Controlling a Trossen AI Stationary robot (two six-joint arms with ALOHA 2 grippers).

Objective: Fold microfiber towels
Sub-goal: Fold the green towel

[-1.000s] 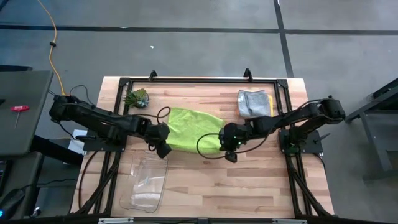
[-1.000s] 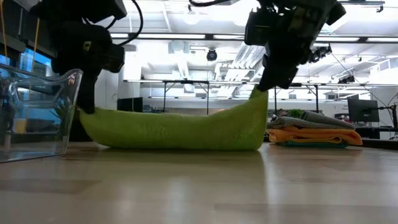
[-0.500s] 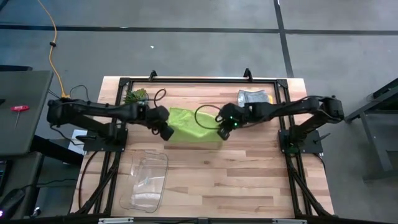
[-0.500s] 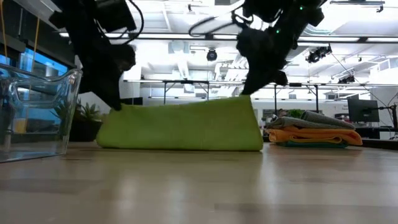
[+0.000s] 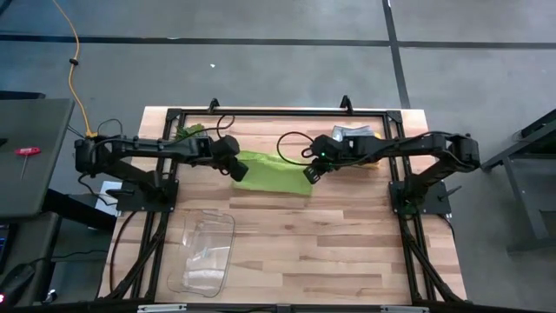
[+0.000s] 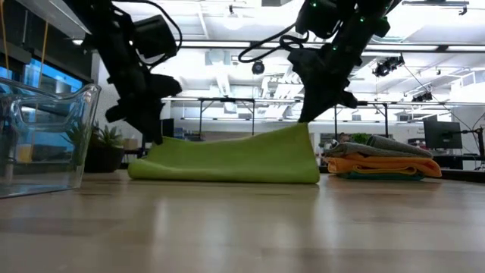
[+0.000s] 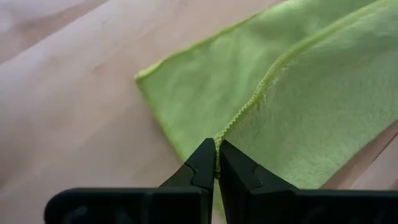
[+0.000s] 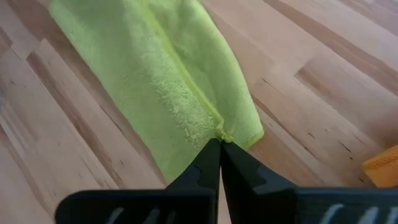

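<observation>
A lime green microfiber towel [image 5: 271, 172] lies doubled over on the wooden table, left of centre toward the far edge. Its lower layer and near fold [image 6: 227, 173] rest on the table. My left gripper [image 5: 236, 169] is shut on the upper layer at the towel's left end. My right gripper [image 5: 311, 173] is shut on it at the right end. In the low view the right end [image 6: 305, 130] stands higher than the left end [image 6: 159, 145]. My left gripper pinches the upper layer's hemmed edge [image 7: 219, 138] between its two fingers, at the towel's left end. It slants down from the left. The held edge sits just above the lower layer. My right gripper pinches the upper layer's hemmed corner [image 8: 222, 132] between its two fingers, slanting down from the right. That corner is lifted clear and the cloth slopes down from it toward the left end.
A stack of folded towels [image 5: 354, 139], grey over orange, lies at the far right, close behind my right gripper. A small green plant [image 5: 188, 133] stands at the far left. A clear plastic bin [image 5: 205, 254] sits near the front left. Bare wood fills the near half.
Both grippers have carried the towel's near edge toward the table's far edge, staying shut. The towel, spread out a second ago, is now folded over on itself; its far part has stayed on the table. Over the last half second the left end has sunk lower.
</observation>
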